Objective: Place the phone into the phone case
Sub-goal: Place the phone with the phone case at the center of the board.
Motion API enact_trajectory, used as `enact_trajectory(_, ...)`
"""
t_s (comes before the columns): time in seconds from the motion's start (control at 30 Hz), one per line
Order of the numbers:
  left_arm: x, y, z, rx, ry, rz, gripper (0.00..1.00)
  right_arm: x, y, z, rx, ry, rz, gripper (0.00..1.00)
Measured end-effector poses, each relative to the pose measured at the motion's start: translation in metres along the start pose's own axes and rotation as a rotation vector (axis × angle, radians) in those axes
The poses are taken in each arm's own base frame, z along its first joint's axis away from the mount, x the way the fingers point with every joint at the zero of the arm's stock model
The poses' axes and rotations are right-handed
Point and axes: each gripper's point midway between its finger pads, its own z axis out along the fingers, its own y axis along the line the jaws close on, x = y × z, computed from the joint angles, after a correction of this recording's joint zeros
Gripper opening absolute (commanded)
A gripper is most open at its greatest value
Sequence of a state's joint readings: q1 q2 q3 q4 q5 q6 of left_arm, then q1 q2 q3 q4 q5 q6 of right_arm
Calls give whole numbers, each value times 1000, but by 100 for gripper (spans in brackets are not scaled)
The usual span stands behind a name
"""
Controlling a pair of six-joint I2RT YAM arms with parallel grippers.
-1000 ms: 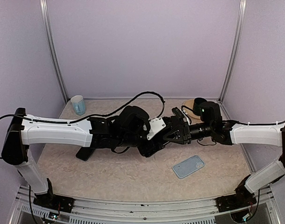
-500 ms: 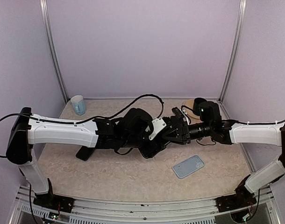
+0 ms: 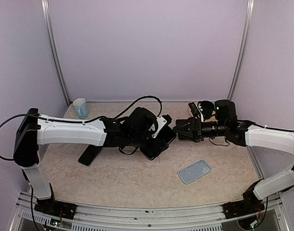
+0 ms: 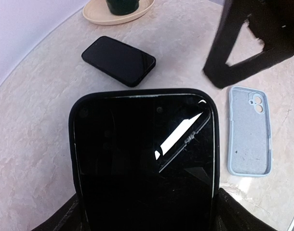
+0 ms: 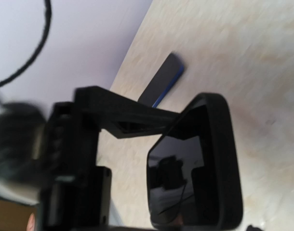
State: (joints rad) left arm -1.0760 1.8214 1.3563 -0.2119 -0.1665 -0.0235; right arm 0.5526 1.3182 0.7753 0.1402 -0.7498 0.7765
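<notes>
Progress: the black phone [image 4: 142, 163] looks seated in a black case [image 4: 137, 93], with rim showing all round the glass. I judge the insertion done or nearly so; corners unchecked.

Left gripper [image 3: 155, 142] clamps the cased phone, beyond and left of the light blue case [image 3: 194, 172]. Right gripper [image 3: 181, 130] is spread wide and empty, beyond that blue case.

Remaining: set it down.

Surface: beige marbled table [image 3: 127, 185]. A second phone [image 4: 119, 60] lies well apart from the blue case, toward a plate [image 4: 94, 13]. Lilac walls.
</notes>
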Motion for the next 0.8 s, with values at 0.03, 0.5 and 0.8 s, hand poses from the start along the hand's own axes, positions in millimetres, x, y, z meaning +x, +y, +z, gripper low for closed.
enact_trajectory(0.03, 1, 3, 1, -5, 9, -11, 48, -4, -1, -4, 12, -19, -3, 89)
enact_trajectory(0.5, 14, 70, 36, -124, 132, -292, 47, -13, -19, -28, 137, -121, 10, 90)
enact_trajectory(0.8, 34, 109, 65, -201, 181, -515, 44, -12, -19, -37, 168, -147, 1, 91)
